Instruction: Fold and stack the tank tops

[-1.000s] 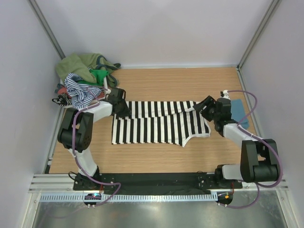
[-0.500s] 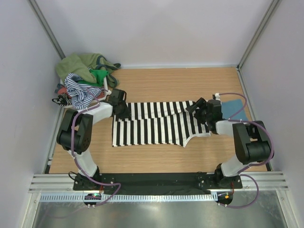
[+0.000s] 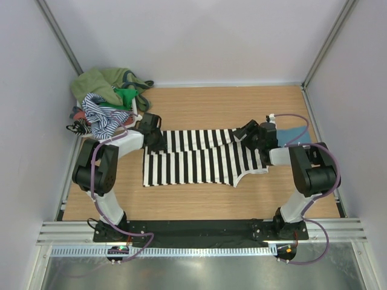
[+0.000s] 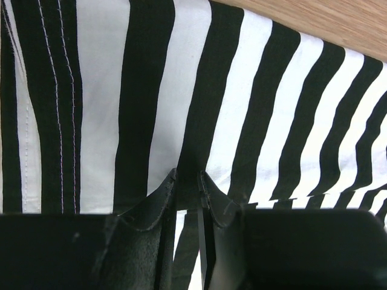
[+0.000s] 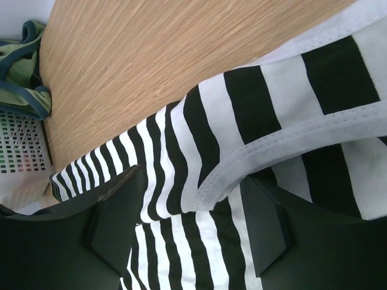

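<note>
Black-and-white bands mark the one striped tank top (image 3: pixel 199 158), partly folded in the middle of the counter (image 3: pixel 211 106). The left end effector (image 4: pixel 187 181) pinches the top's far-left corner, fingers nearly together on the cloth. The right end effector (image 5: pixel 193 199) stands open astride the white-trimmed strap edge, gripping nothing. The step looks like taking both ends for a fold, so next the right one must close on that edge (before any lift). One teal top (image 3: pixel 297 136) lies at the right, and a heap (image 3: pixel 106 99) in the far-left corner shows at least three more.

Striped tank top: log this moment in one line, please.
left gripper: shut on striped tank top | right gripper: open around its edge | teal tank top: flat, far right
</note>
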`<act>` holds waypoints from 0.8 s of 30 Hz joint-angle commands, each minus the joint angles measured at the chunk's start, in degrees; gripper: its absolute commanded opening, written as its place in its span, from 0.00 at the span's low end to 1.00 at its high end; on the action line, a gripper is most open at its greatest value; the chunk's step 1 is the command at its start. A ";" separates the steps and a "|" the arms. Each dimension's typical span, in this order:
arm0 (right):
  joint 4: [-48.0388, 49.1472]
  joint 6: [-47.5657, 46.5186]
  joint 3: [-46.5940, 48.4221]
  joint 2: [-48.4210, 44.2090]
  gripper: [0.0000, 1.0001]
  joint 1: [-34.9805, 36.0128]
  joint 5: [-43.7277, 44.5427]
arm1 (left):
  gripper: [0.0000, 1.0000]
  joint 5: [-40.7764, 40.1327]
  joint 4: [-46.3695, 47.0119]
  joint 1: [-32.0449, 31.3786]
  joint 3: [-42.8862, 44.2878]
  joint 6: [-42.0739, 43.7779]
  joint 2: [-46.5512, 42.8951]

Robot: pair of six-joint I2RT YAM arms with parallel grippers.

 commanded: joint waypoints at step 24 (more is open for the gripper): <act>16.48 1.65 -1.75 2.58 0.54 3.44 -2.55 | 0.20 -0.55 -0.72 -0.70 -0.03 1.12 -1.01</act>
